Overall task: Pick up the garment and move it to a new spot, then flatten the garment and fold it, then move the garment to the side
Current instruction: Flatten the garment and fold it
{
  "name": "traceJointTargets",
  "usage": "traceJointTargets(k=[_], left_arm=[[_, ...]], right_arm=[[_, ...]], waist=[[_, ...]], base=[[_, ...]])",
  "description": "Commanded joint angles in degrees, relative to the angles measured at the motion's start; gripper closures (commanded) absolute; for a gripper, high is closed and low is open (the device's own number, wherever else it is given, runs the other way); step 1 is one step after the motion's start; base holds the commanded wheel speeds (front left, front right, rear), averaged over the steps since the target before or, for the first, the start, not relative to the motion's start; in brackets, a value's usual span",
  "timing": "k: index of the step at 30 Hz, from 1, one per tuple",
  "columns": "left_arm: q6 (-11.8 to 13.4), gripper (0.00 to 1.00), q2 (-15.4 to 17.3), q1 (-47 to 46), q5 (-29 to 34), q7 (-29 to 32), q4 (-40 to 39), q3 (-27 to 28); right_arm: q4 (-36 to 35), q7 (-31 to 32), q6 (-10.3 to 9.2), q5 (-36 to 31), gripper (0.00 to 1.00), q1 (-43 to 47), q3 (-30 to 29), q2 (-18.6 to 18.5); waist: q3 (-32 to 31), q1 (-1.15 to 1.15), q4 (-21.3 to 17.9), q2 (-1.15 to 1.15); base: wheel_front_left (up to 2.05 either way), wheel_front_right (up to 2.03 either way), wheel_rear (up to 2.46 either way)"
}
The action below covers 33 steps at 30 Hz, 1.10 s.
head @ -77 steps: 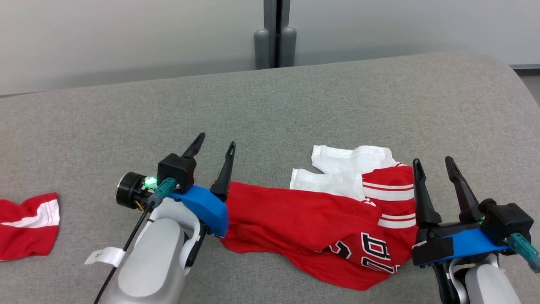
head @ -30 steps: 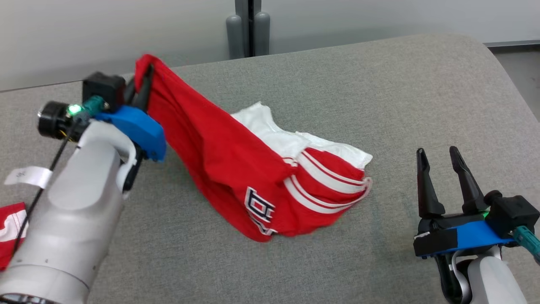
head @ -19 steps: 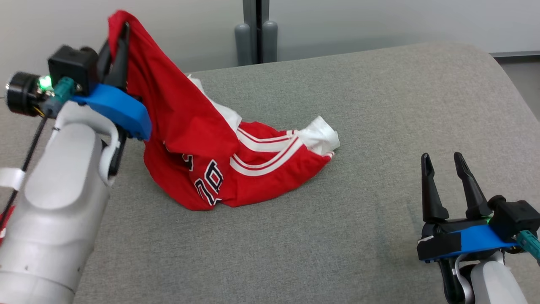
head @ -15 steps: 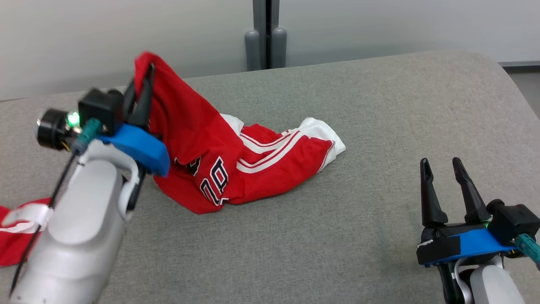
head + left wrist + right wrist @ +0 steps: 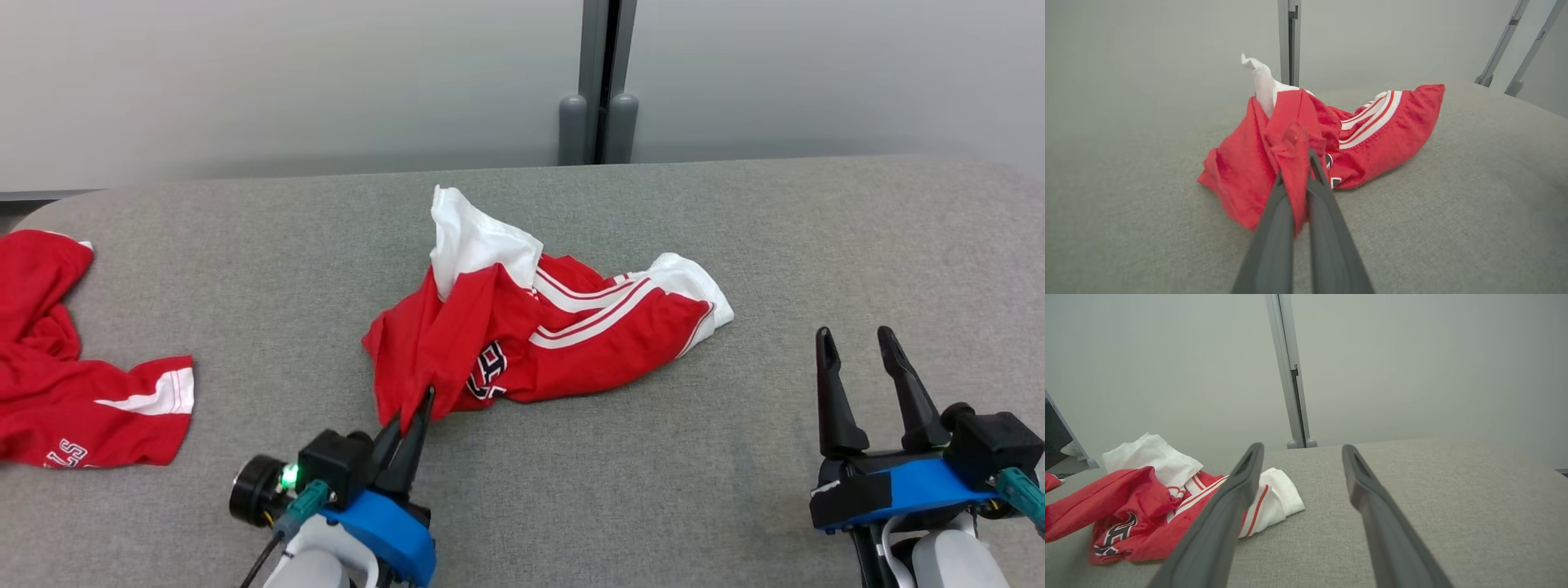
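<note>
Left claw (image 5: 414, 406) is pinched closed, low and tilted; right claw (image 5: 854, 335) stands spread, fingers up.

The crumpled red cloth jersey (image 5: 604, 351) bears white stripes, white sleeves and dark white-edged lettering, while the woven fabric surface (image 5: 775, 245) is plain grey.

Lab room, grey padded table (image 5: 653, 490), partition wall (image 5: 286, 82)

Bare grey fabric table (image 5: 653, 490) lies open right of the crumpled red-and-white jersey (image 5: 588, 343); another crumpled red garment (image 5: 65, 404) blocks the far left.
</note>
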Motion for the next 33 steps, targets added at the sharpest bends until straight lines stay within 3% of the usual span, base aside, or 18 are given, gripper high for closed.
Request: traceJointTargets(k=[1, 12, 13, 14, 15, 22, 33], left_arm=[[-0.01, 1.0, 0.03, 1.54, -0.4, -0.26, -0.27, -0.23], [1.26, 1.0, 0.98, 11.15, -2.76, -0.24, 0.72, -0.31], [1.43, 0.8, 1.13, 11.51, -2.86, -0.24, 0.52, -0.24], [1.8, 0.48, 1.15, 11.64, -2.91, -0.25, 0.09, 0.04], [2.14, 0.0, 1.16, 11.52, -2.78, -0.26, -0.47, 0.37], [3.49, 0.0, 0.64, 11.02, 0.19, -0.25, -9.63, 4.19], [5.4, 0.0, 0.14, 11.47, 4.32, -0.26, -17.36, 16.81]], right_arm=[[0.19, -0.19, 0.01, -0.13, 0.0, 0.83, 0.07, -0.08], [1.1, -0.19, 0.01, 0.13, 0.0, 2.16, -0.29, -0.08], [1.12, -0.19, 0.01, 0.15, 0.0, 2.18, -0.28, -0.08], [1.13, -0.19, 0.01, 0.14, 0.0, 2.2, -0.34, -0.09], [1.16, -0.19, 0.01, 0.12, 0.0, 2.18, -0.41, -0.08], [1.4, -0.19, 0.01, 0.05, 0.0, 2.34, -0.04, -0.09], [1.47, -0.2, 0.01, -0.01, 0.0, 2.25, 0.03, -0.08]], waist=[[-0.22, 0.01, 0.25, 0.0], [-2.21, 0.01, 2.19, 0.0], [-2.29, 0.01, 2.31, 0.0], [-2.37, 0.01, 2.44, 0.0], [-2.46, 0.01, 2.59, 0.0], [-3.19, 0.01, 2.8, 0.0], [-3.49, 0.01, 0.42, 0.0]], base=[[0.0, 0.0, 0.0], [0.0, 0.0, 0.0], [0.0, 0.0, 0.0], [0.0, 0.0, 0.0], [0.0, 0.0, 0.0], [0.0, 0.0, 0.0], [0.0, 0.0, 0.0]])
